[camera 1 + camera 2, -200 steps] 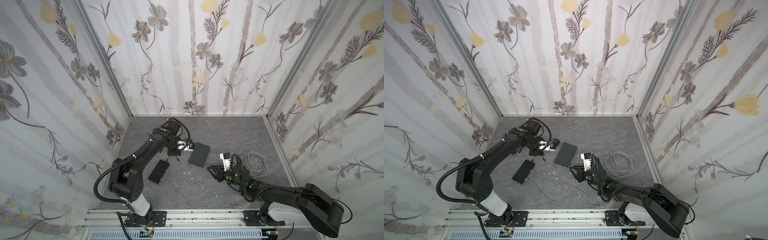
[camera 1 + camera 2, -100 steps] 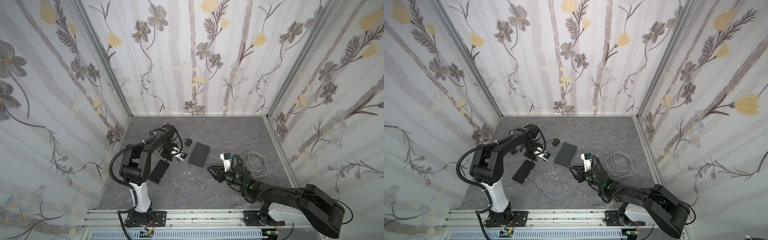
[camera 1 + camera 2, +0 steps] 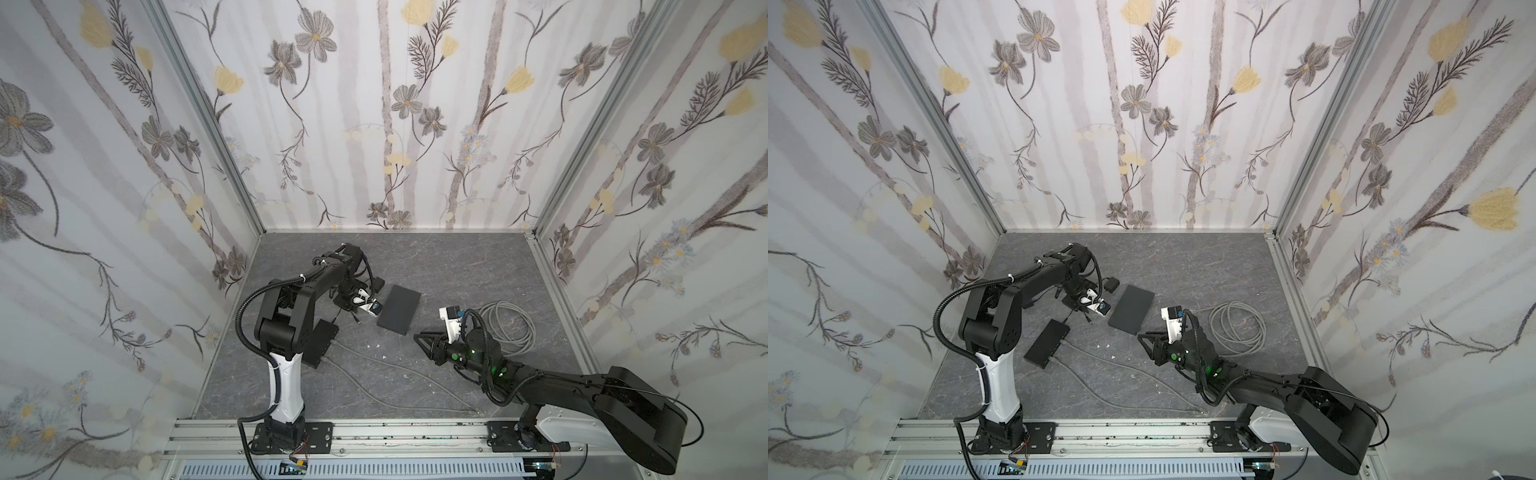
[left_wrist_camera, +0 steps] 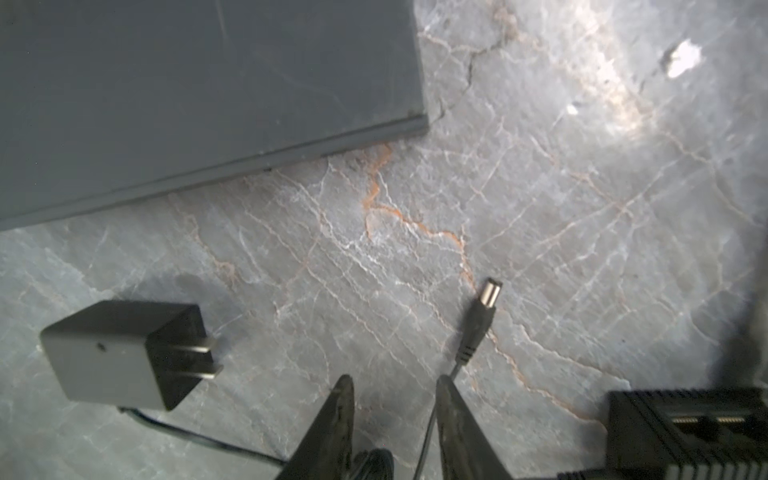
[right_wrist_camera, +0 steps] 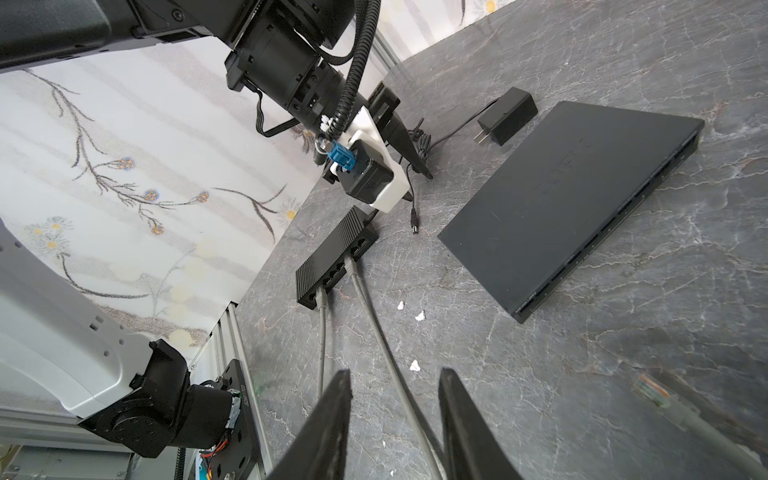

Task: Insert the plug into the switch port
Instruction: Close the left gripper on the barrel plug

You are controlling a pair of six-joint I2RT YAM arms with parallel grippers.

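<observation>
Plug (image 4: 484,307) lies on open tabletop (image 4: 582,208) just beyond left gripper (image 4: 397,399), jaws spread; right gripper (image 5: 395,399) spread too.

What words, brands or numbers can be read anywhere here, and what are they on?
Nothing can be read clearly.
Large flat switch: faint logo on its top, too faint to read; tiny white print on its front edge, too small.
Arm base plate: small markings, blurred.

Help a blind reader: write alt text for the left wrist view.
A barrel plug lies on the grey table, its cord passing through the open left gripper. A black power adapter and flat grey switch lie nearby.
</observation>
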